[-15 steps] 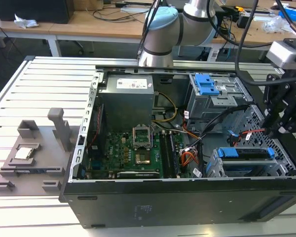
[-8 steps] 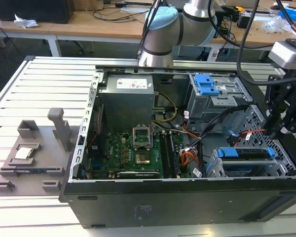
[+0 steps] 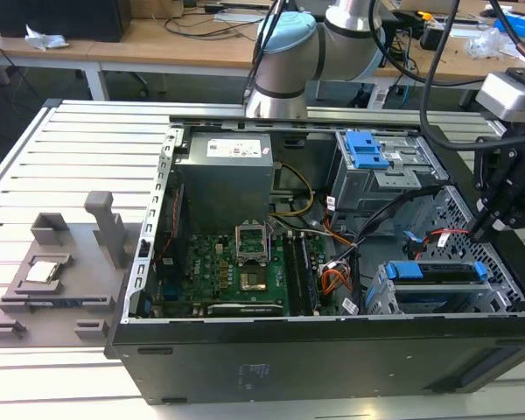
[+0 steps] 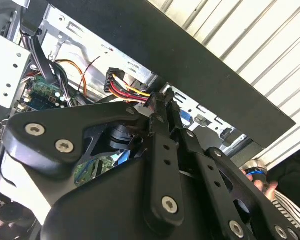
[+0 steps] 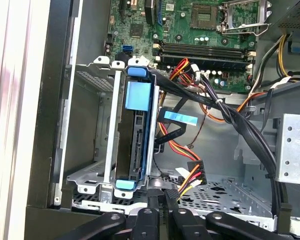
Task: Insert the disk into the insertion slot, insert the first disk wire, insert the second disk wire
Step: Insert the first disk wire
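The disk [image 5: 136, 140] sits home in the slot [image 5: 87, 85], its rear edge exposed for cabling, while the claw [image 5: 163, 194] is clenched on the red-and-yellow wire [image 4: 131, 92] (apparently at its plug) close by.

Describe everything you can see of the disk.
The disk sits inside the silver perforated insertion slot, edge-on in the first wrist view: a slim dark body with a connector strip along its exposed edge, framed by a bright blue plastic carrier with tabs at both ends. The cage's rails hold the carrier. Whether anything is plugged into it cannot be told.
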{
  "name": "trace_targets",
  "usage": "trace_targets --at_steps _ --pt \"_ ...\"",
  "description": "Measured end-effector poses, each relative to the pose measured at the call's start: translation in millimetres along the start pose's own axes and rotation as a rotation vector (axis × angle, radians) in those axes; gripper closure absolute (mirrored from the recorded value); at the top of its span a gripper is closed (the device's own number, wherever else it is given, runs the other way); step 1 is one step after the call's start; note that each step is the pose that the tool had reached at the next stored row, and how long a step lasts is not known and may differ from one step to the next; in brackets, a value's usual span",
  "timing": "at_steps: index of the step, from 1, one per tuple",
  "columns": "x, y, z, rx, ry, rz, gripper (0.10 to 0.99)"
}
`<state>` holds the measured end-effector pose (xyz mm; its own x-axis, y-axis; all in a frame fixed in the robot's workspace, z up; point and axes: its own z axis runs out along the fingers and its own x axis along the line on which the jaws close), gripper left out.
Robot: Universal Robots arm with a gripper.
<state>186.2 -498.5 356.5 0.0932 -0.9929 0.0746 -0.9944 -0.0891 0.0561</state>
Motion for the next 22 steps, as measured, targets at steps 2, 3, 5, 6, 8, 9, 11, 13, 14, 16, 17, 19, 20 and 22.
trace_targets --at_steps 2,3,5,6,8,9,11,13,14,16,17,19,20,22 --pt "0.0 0.0 -0.2 0.0 0.0002 0.0 0.918" --pt "0.0 0.1 -1.2 0.0 -0.0002 0.0 0.918" --pt "0.3 0.2 -4.3 0.0 0.0001 0.0 0.918" --pt "0.2 1.0 -4.1 0.0 -0.0002 0.0 0.918" --pt "0.0 5.9 -3.4 0.0 0.0002 0.0 0.918" --pt "-0.1 8.1 -3.0 0.0 0.0001 0.0 0.918" --pt "0.1 13.0 -2.4 0.0 0.0001 0.0 0.918" --pt "2.5 18.2 -1.4 0.0 0.0002 0.0 0.918" --pt "4.0 19.5 -1.2 0.0 0.0002 0.0 0.918" --pt "8.9 21.8 -0.4 0.0 0.0002 0.0 0.918" --pt "11.8 22.6 -0.1 0.0 0.0002 0.0 0.918" --pt "18.6 23.9 0.7 0.0 0.0002 0.0 0.918" --pt "19.0 24.0 0.8 0.0 0.0001 0.0 0.918" --pt "19.1 24.1 0.8 0.0 0.0001 0.0 0.918"
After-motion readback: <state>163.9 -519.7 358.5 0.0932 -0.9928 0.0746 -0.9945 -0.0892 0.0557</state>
